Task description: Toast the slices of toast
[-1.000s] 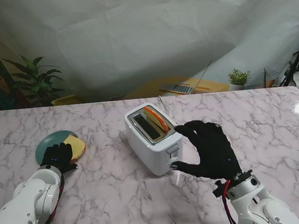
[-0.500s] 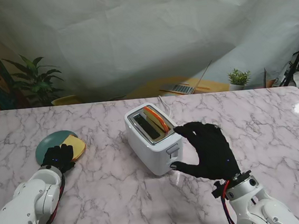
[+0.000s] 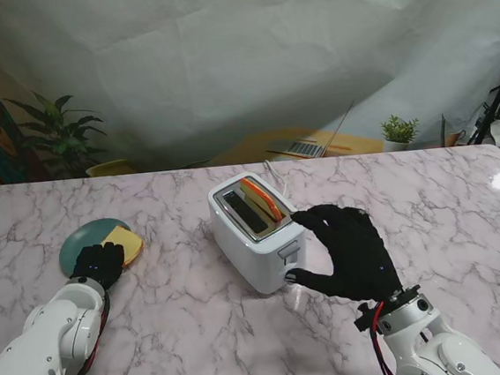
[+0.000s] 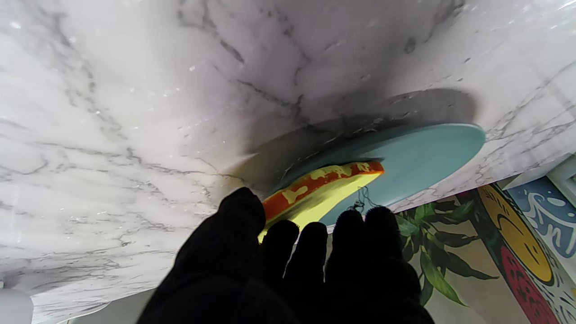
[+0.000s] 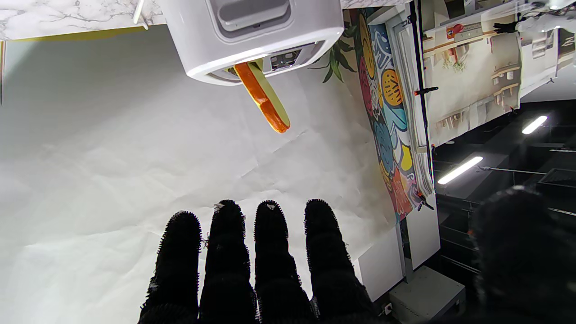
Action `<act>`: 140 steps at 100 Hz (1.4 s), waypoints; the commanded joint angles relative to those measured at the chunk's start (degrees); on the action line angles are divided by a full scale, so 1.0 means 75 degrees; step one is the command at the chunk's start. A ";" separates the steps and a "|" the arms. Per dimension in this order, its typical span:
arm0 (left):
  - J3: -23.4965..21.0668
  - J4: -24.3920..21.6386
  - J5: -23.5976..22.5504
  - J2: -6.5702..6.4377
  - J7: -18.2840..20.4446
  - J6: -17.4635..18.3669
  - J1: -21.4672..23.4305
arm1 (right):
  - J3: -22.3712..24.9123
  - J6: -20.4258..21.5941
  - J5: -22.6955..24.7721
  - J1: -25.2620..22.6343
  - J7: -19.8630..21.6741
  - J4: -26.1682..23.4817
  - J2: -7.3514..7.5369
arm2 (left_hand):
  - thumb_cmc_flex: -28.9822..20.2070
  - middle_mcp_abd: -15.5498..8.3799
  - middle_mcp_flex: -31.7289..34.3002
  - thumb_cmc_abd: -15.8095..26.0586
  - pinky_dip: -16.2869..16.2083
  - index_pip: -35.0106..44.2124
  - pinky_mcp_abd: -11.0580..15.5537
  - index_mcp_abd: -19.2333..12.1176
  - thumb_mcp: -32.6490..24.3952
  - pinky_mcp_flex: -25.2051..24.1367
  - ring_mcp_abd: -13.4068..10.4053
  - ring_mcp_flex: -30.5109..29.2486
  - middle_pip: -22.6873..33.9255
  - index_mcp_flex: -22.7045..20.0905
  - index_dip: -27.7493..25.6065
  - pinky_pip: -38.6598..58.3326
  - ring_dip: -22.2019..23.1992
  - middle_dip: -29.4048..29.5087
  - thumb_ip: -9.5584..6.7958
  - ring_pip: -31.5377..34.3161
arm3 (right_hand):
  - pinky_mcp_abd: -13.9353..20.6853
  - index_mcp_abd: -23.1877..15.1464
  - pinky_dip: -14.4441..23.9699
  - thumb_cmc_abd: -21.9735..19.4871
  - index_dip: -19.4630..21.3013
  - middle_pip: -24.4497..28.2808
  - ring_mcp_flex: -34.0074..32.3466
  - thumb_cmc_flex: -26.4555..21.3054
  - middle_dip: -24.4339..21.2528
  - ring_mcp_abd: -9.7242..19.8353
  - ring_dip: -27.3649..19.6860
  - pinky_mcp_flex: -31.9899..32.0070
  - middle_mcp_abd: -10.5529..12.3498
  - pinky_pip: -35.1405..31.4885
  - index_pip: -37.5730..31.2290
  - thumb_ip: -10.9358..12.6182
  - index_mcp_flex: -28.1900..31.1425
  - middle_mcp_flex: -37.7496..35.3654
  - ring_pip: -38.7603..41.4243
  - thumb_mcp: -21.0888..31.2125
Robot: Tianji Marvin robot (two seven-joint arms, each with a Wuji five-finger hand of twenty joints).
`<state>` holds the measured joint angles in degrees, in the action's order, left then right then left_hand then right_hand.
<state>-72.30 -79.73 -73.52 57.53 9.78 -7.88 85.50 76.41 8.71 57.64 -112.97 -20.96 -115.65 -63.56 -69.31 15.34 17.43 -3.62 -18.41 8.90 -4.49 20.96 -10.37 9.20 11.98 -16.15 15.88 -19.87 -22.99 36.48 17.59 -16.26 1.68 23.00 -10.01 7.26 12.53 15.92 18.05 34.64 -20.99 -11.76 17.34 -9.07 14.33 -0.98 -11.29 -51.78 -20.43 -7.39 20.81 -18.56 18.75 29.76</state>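
The right hand [image 3: 352,250] is being held spread and empty just beside the white toaster [image 3: 256,232], thumb near its front lever. One toast slice [image 3: 262,198] is sticking out of the slot nearest its fingertips. The left hand [image 3: 98,263] is being laid, fingers together, on the second slice [image 4: 321,189], lying on the teal plate [image 4: 427,153]; no grip can be told.
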 commanded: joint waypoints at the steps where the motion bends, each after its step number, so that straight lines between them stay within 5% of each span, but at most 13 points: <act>1: 0.0031 0.0062 0.0052 0.0016 0.0060 -0.0012 -0.0028 | 0.0005 -0.0009 0.0024 -0.0019 0.0003 0.0021 -0.0008 | -0.0621 -0.0108 0.0160 0.0478 -0.0130 0.0398 0.0401 -0.0287 -0.0594 -0.0071 0.0043 -0.0096 0.0146 -0.0100 -0.0030 0.0132 0.0048 0.0040 -0.0105 0.0127 | 0.0081 0.0056 -0.0097 -0.0192 0.0131 -0.0147 -0.0053 -0.0048 0.0010 -0.0026 -0.0108 0.0034 0.0099 0.0117 0.0070 0.0109 0.0009 -0.0052 -0.0358 -0.0026; 5: 0.0034 0.0098 0.0055 0.0009 0.0054 0.0035 -0.0047 | 0.0006 -0.0006 0.0023 -0.0015 -0.0001 0.0023 -0.0009 | -0.0621 -0.0092 0.0063 0.0506 -0.0104 0.0456 0.0397 -0.0253 -0.0331 -0.0152 0.0065 -0.0007 0.0108 0.0026 0.0025 0.0075 0.0031 0.0066 -0.0068 0.0082 | 0.0081 0.0057 -0.0097 -0.0200 0.0129 -0.0151 -0.0048 -0.0048 0.0009 -0.0017 -0.0109 0.0034 0.0092 0.0117 0.0072 0.0108 -0.0001 -0.0049 -0.0361 -0.0023; 10: 0.0025 0.0097 0.0033 0.0002 0.0085 0.0081 -0.0048 | 0.0004 -0.0003 0.0010 -0.0012 0.0002 0.0024 -0.0010 | -0.0561 0.0055 -0.0188 0.0549 -0.0042 0.0493 0.0313 -0.0047 0.1014 -0.0325 0.0178 0.0261 -0.0012 0.0291 0.0274 -0.0060 -0.0004 0.0127 -0.0161 0.0013 | 0.0081 0.0052 -0.0097 -0.0211 0.0130 -0.0149 -0.0048 -0.0047 0.0010 -0.0024 -0.0109 0.0034 0.0101 0.0118 0.0068 0.0108 0.0004 -0.0053 -0.0361 -0.0023; 16: 0.0027 0.0088 0.0023 0.0000 0.0127 0.0077 -0.0045 | 0.0000 -0.0002 0.0007 -0.0006 0.0005 0.0029 -0.0010 | -0.0305 0.0171 -0.0304 0.0478 -0.0027 0.0416 0.0268 0.0099 0.1339 -0.0413 0.0244 0.0396 -0.0077 0.0392 0.0330 -0.0099 -0.0007 0.0144 -0.0160 -0.0003 | 0.0081 0.0048 -0.0097 -0.0215 0.0128 -0.0149 -0.0057 -0.0050 0.0010 -0.0022 -0.0107 0.0034 0.0104 0.0118 0.0068 0.0107 -0.0002 -0.0055 -0.0358 -0.0023; 40: 0.0195 0.0261 0.0079 -0.0003 0.0086 -0.0055 -0.0149 | -0.0016 0.0002 0.0005 -0.0010 0.0016 0.0046 -0.0007 | -0.0619 0.0017 0.0119 0.0328 -0.0144 0.0392 0.0294 -0.0153 0.0083 -0.0124 0.0166 -0.0012 0.0073 -0.0118 0.0275 0.0173 0.0061 0.0055 -0.0289 0.0179 | 0.0073 0.0034 -0.0094 -0.0229 0.0129 -0.0149 -0.0073 -0.0051 0.0011 -0.0026 -0.0107 0.0012 0.0098 0.0110 0.0052 0.0102 0.0006 -0.0071 -0.0359 -0.0027; 53: 0.0241 0.0326 0.0140 -0.0010 0.0098 -0.0037 -0.0164 | -0.0009 -0.0009 -0.0005 -0.0025 0.0012 0.0039 -0.0010 | -0.0262 0.0085 0.0013 0.0094 -0.0115 0.0449 0.0287 -0.0048 0.1048 -0.0165 0.0187 0.0060 0.0049 0.0069 0.0263 0.0116 0.0051 0.0085 -0.0150 0.0124 | 0.0065 0.0033 -0.0098 -0.0222 0.0127 -0.0151 -0.0067 -0.0063 0.0011 -0.0034 -0.0109 0.0015 0.0110 0.0118 0.0045 0.0101 0.0002 -0.0068 -0.0363 -0.0024; 73: 0.0279 0.0333 0.0169 -0.0003 0.0101 -0.0138 -0.0151 | -0.0016 -0.0001 0.0032 -0.0015 -0.0007 0.0049 -0.0005 | -0.0574 0.0017 0.0347 -0.0003 -0.0169 0.0620 0.0298 -0.0162 0.0980 0.0094 0.0134 -0.0263 0.0187 -0.0188 0.0193 0.0259 0.0099 0.0035 -0.0195 0.0251 | 0.0058 0.0023 -0.0093 -0.0221 0.0130 -0.0135 -0.0092 -0.0105 0.0018 -0.0035 -0.0107 -0.0008 0.0134 0.0103 0.0024 0.0094 0.0015 -0.0103 -0.0352 0.0019; 100: 0.0311 0.0430 0.0326 0.0027 -0.0071 -0.0317 -0.0196 | -0.0011 -0.0021 0.0069 -0.0033 -0.0052 0.0059 -0.0006 | -0.0621 -0.0373 0.1200 -0.0277 -0.0250 0.1863 0.0416 -0.0722 -0.0809 0.0664 -0.0117 -0.1114 0.0519 -0.0473 -0.0284 0.0535 0.0157 -0.0039 0.0057 0.0371 | 0.0057 0.0002 -0.0080 -0.0285 0.0132 -0.0135 -0.0104 -0.0084 0.0021 -0.0040 -0.0113 -0.0024 0.0137 0.0059 -0.0013 0.0063 0.0015 -0.0117 -0.0343 0.0110; 118: 0.0240 0.0366 0.0415 0.0069 -0.0333 -0.0433 -0.0119 | -0.0008 -0.0051 0.0081 -0.0049 -0.0077 0.0070 -0.0007 | -0.0621 -0.0572 0.1601 0.0079 -0.0307 0.2637 0.0456 -0.1012 -0.0948 0.0832 -0.0182 -0.1441 0.0645 -0.0623 -0.0168 0.0712 0.0223 -0.0080 0.0307 0.0426 | 0.0056 0.0006 -0.0072 -0.0315 0.0125 -0.0137 -0.0110 -0.0089 0.0021 -0.0039 -0.0116 -0.0045 0.0119 0.0033 -0.0026 0.0050 0.0011 -0.0126 -0.0339 0.0118; 140: -0.0210 -0.0091 0.0168 0.0108 -0.0623 -0.0258 0.0125 | -0.0052 -0.0071 0.0103 -0.0006 -0.0086 0.0092 -0.0003 | -0.0621 -0.0996 0.2196 0.0611 -0.0350 0.4180 0.0536 -0.1648 -0.0522 0.1069 -0.0354 -0.1925 0.0737 -0.0884 0.0024 0.0929 0.0166 -0.0135 0.0284 0.0380 | 0.0046 0.0000 -0.0071 -0.0318 0.0117 -0.0142 -0.0130 -0.0128 0.0021 -0.0045 -0.0119 -0.0052 0.0130 0.0024 -0.0035 0.0046 0.0012 -0.0123 -0.0336 0.0140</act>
<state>-73.45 -79.25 -71.58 58.35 5.17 -10.62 86.15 76.25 8.41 58.20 -112.95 -21.51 -115.18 -63.55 -69.87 8.85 32.00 -2.92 -19.90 32.85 -3.77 12.43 -14.62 16.65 9.24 -28.48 20.32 -23.24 -21.98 42.05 18.48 -16.45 2.97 25.07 -10.01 7.26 12.53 15.26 18.06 34.64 -21.56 -12.39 17.36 -9.08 14.33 -1.62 -10.76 -51.78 -20.43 -7.39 20.81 -19.28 18.75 30.09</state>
